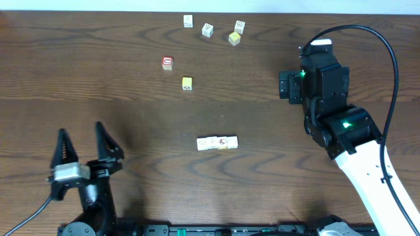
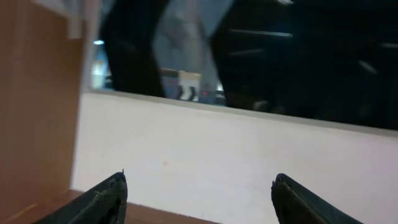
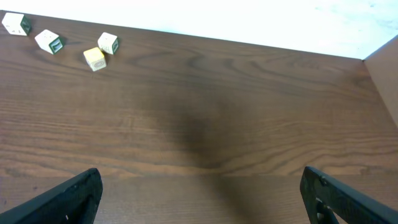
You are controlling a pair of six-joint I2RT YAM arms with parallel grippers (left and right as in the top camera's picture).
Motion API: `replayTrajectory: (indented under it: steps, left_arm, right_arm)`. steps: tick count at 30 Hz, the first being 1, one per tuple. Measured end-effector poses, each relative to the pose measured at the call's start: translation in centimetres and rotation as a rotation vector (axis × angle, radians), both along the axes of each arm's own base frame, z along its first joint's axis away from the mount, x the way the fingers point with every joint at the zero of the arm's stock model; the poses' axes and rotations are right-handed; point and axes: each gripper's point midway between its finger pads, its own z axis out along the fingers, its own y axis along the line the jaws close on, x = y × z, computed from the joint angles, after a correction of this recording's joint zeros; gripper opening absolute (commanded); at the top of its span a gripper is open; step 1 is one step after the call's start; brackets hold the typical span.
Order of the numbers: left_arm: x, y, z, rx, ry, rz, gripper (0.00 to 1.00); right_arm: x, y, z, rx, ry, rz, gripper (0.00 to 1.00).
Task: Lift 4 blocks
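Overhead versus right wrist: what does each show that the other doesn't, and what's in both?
Overhead only: the block row mid-table, the red cube, the lone yellow cube, and the left tool, open. Right wrist only: the right tool close up, fingers spread, nothing between them. Both: three white cubes and a second yellow cube beside them, near the far edge.

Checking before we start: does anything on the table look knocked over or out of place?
Nothing stands out. The row of blocks lies straight mid-table; the white cubes, yellow cubes and red cube farther back are just scattered.
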Motion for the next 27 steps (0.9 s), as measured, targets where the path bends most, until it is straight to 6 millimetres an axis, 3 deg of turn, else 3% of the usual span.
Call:
replayTrajectory:
  steps: [5,9,16,19,24,27]
  left_arm:
    - [0.1,-1.0,-0.2,0.079,0.015,-0.029,0.75]
    - [1.0,-1.3,-2.1,0.099,0.047,-0.04,0.75]
    - [3.7,-1.5,-10.5,0.104,0.207,-0.052,0.75]
    - [4.1,-1.5,-12.4,0.115,0.286,-0.055,0.75]
    - [4.2,-1.5,-17.1,0.12,0.481,-0.065,0.75]
    - [4.1,-1.8,-17.9,0.12,0.516,-0.081,0.75]
  right_arm:
    - [0.0,0.0,0.0,0.0,0.001,0.0,0.99]
    - [0.0,0.0,0.0,0.0,0.0,0.0,0.99]
    - [0.0,0.0,0.0,-0.001,0.001,0.0,0.99]
    - [0.0,0.0,0.0,0.0,0.001,0.001,0.99]
    - [0.0,0.0,0.0,0.0,0.001,0.001,0.99]
    - [0.0,0.0,0.0,-0.003,0.002,0.003,0.99]
